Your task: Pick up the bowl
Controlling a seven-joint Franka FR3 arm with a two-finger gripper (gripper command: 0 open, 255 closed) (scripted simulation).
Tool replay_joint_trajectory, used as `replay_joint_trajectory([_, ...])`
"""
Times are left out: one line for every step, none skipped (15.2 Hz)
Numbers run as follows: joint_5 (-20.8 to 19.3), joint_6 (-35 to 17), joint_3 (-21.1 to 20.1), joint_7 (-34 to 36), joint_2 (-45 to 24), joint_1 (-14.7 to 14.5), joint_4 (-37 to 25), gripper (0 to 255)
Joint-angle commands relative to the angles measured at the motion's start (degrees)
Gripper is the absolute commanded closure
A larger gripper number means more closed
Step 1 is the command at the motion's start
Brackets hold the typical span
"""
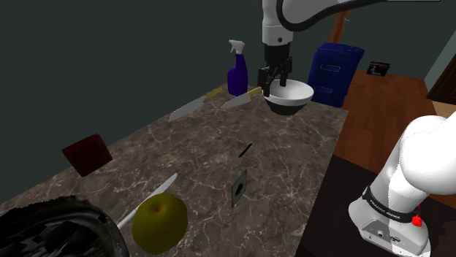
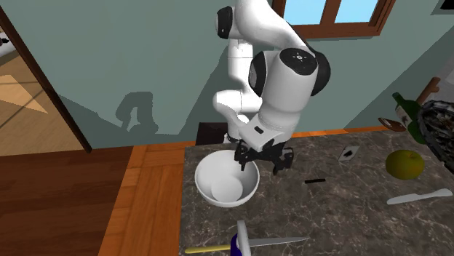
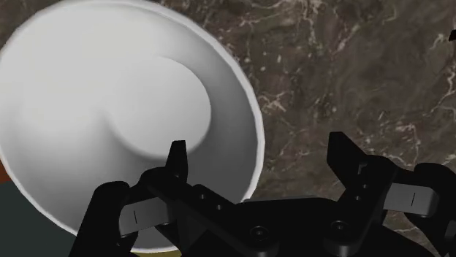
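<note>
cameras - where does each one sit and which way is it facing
Shoulder view: beside the arm's base, looking down the marble table toward the white bowl at its far end.
Second exterior view: across the table, facing the arm, wall and window behind it.
Wrist view: on the hand, looking down into the bowl; the open claw straddles its rim.
Shared: bowl and claw show in all three.

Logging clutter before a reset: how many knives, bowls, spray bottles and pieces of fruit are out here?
Grey-bladed knives: 3
White round bowl: 1
Purple spray bottle: 1
Yellow-green apple: 1
Total: 6
</note>
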State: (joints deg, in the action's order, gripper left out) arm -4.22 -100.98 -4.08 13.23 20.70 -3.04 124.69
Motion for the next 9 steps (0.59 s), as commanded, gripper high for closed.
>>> replay_joint_trajectory([-0.05, -1.61, 0.0, 0.13, -0.18, 0.0, 1.38, 0])
replay_joint_trajectory([-0.06, -2.39, -0.01, 0.2, -0.25, 0.0, 2.1, 0])
replay_joint_trajectory([-0.08, -3.16, -0.01, 0.26, -0.32, 0.0, 2.8, 0])
replay_joint_trajectory([-0.09, -3.61, -0.02, 0.3, -0.37, 0.0, 3.2, 0])
replay_joint_trajectory([-0.09, -3.61, -0.02, 0.3, -0.37, 0.0, 3.2, 0])
replay_joint_trajectory([-0.11, -3.61, 0.05, 0.21, -0.22, 0.04, 3.34, 255])
replay_joint_trajectory([-0.12, -3.61, 0.07, 0.18, -0.21, 0.05, 3.35, 255])
replay_joint_trajectory([-0.12, -3.61, 0.08, 0.17, -0.23, 0.05, 3.32, 255])
replay_joint_trajectory([-0.12, -3.6, 0.08, 0.16, -0.21, 0.05, 3.34, 255])
